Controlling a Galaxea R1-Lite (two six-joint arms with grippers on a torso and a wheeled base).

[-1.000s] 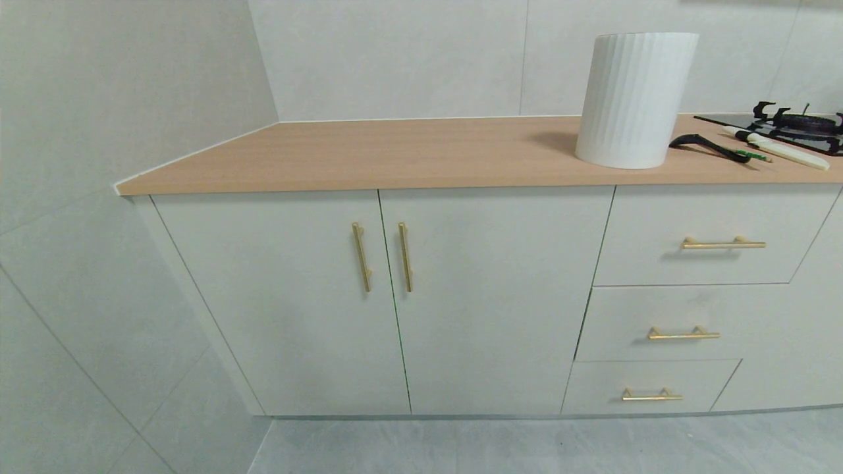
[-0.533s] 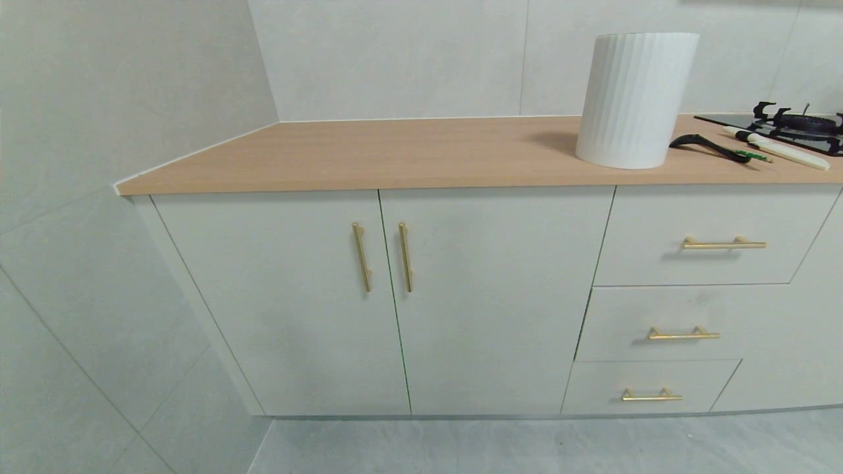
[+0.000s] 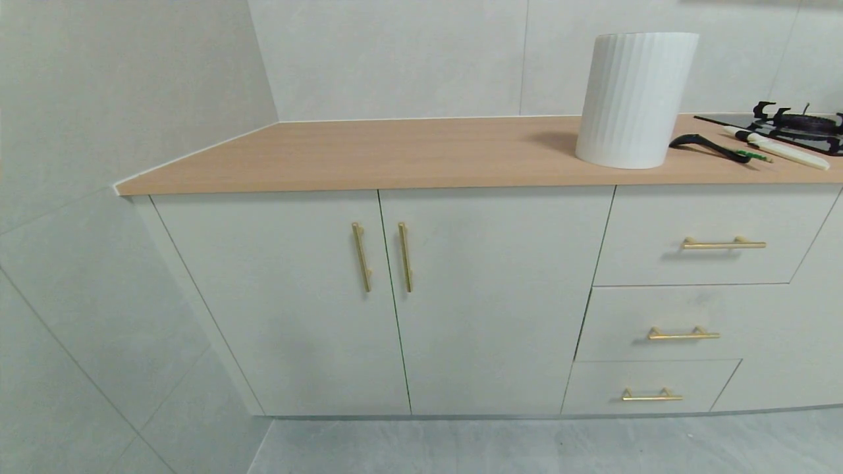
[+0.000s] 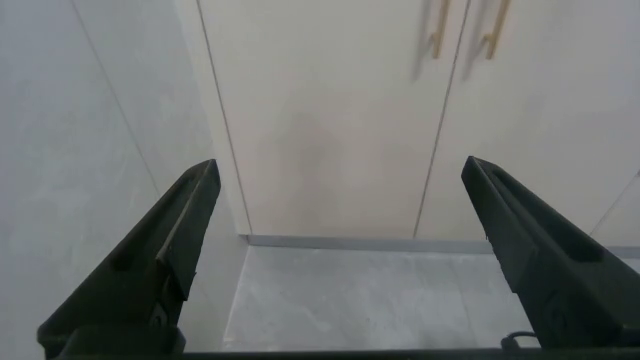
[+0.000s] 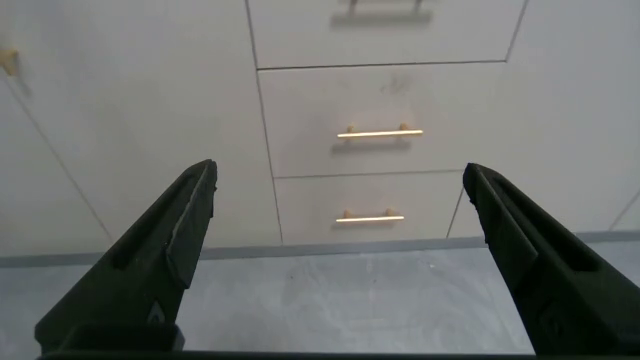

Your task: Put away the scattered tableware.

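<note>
Status: you have not started the work, judging by how things lie.

The tableware sits loose at the right end of the desk (image 3: 395, 155). A black ladle (image 3: 708, 145) lies just beside the white ribbed canister (image 3: 635, 99), on the side toward the desk's right end. A white-handled utensil (image 3: 780, 150) lies beyond it, reaching toward the gas hob (image 3: 800, 123). A small green-tipped item (image 3: 751, 155) lies between the two; I cannot tell what it is. The canister stands upright near the front edge. Whether it already holds anything is hidden.

Your left pincer (image 4: 340, 168) has its jaws wide apart and holds nothing. It is low, facing the double cabinet doors (image 3: 276, 303). Your right pincer (image 5: 340, 168) is likewise spread and empty, facing the stack of drawers (image 3: 714, 234). All doors and drawers are shut.

Remaining, in my judgement: bring an arm up to the right end, lift each utensil and stow it, probably in the canister or a drawer.
</note>
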